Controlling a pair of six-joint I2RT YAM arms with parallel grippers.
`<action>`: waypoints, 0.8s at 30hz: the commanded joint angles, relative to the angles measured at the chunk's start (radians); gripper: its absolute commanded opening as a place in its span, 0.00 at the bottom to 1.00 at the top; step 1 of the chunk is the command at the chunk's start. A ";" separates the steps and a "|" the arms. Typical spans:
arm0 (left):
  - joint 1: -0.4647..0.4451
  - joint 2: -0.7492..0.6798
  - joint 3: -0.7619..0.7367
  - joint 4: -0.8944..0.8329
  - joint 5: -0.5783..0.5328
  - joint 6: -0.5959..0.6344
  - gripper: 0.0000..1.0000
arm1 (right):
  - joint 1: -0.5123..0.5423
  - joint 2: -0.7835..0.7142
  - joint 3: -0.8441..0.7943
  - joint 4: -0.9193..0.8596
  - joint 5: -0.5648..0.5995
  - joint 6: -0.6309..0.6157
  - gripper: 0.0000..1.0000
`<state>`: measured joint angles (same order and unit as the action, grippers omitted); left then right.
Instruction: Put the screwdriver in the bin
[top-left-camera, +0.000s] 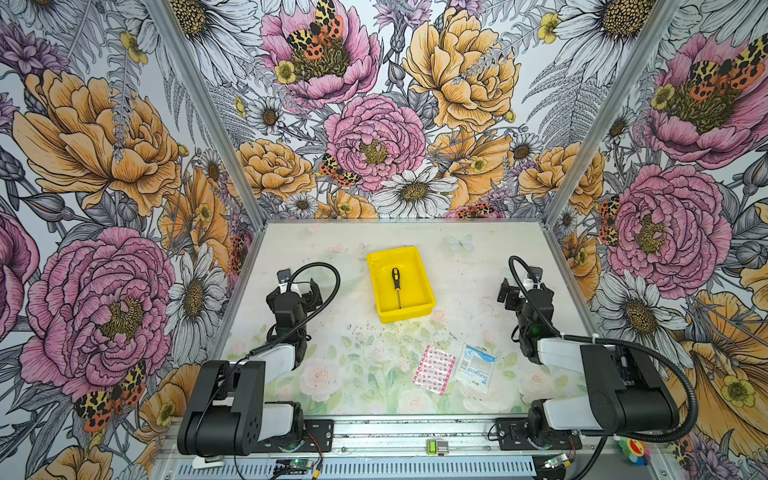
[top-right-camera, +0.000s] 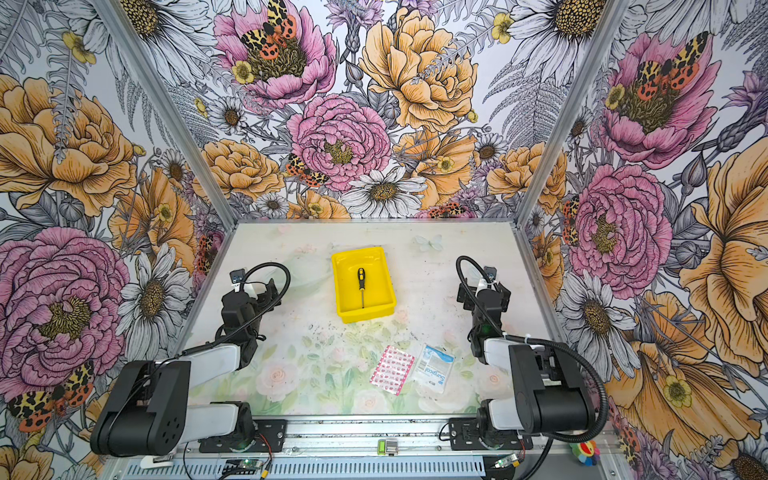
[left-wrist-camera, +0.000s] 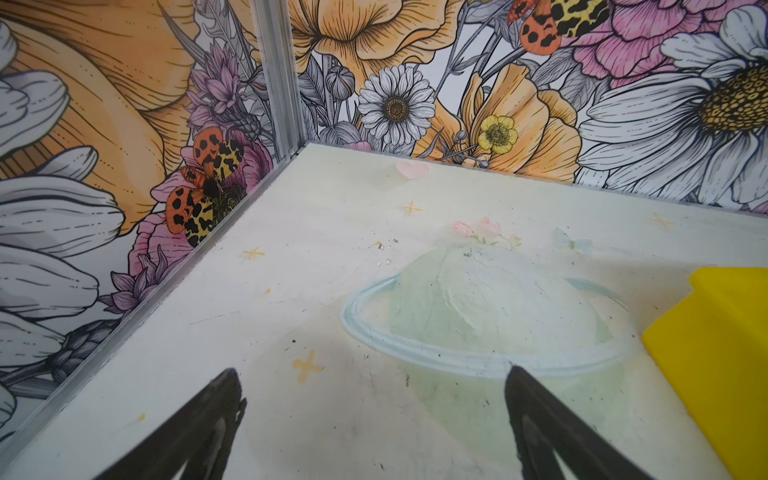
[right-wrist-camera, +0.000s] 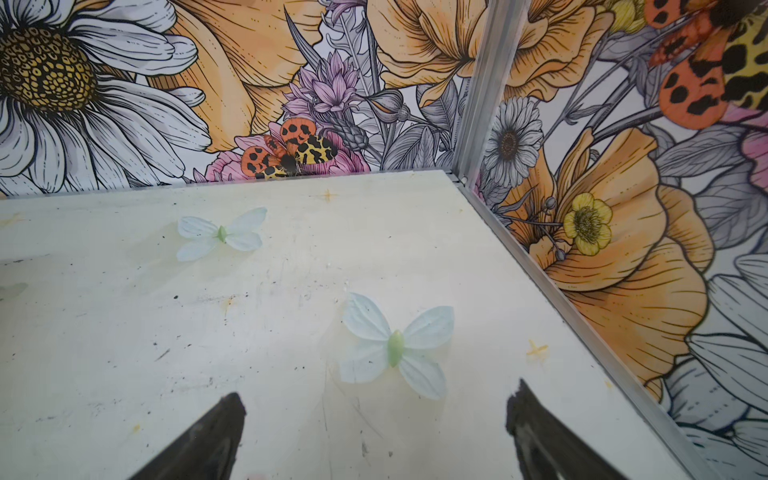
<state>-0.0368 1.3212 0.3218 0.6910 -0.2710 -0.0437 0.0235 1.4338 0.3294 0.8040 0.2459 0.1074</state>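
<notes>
The screwdriver (top-left-camera: 397, 286) lies flat inside the bin (top-left-camera: 408, 314), handle toward the back wall and shaft pointing at the near wall; both top views agree on this. Judged from that, the task looks done, so the remaining risk is a knock.

The left tool (left-wrist-camera: 372, 372) hangs near the bin's side with its jaws spread wide and nothing between them. A careless swing toward the middle could shove the light tray across the surface (top-left-camera: 332, 357), or tip it and roll the screwdriver out. The right tool (right-wrist-camera: 376, 390) is well apart from the bin, also spread wide and empty over bare surface, so it threatens less. A pink-patterned packet (top-left-camera: 434, 370) and a white surgical packet (top-left-camera: 473, 368) lie side by side near the front; an arm folding back low could drag them.

The screwdriver's tip is too small to read, and I cannot tell whether it touches the near wall. The left wrist view catches only a cut-off corner of the bin, not its inside, and the right wrist view shows neither thing. In both top views the fingers sit mostly behind wrist bodies and cables.
</notes>
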 joint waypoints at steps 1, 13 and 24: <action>0.006 0.035 0.040 0.082 0.051 0.056 0.99 | -0.010 0.052 0.017 0.105 -0.007 -0.011 0.99; 0.008 0.163 0.040 0.221 0.055 0.057 0.99 | -0.014 0.101 0.048 0.087 0.017 0.000 0.99; 0.029 0.230 0.004 0.347 0.052 0.033 0.99 | -0.012 0.101 0.050 0.086 0.020 -0.002 0.99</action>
<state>-0.0208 1.5475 0.3378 0.9710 -0.2375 -0.0002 0.0135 1.5284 0.3588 0.8585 0.2539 0.1066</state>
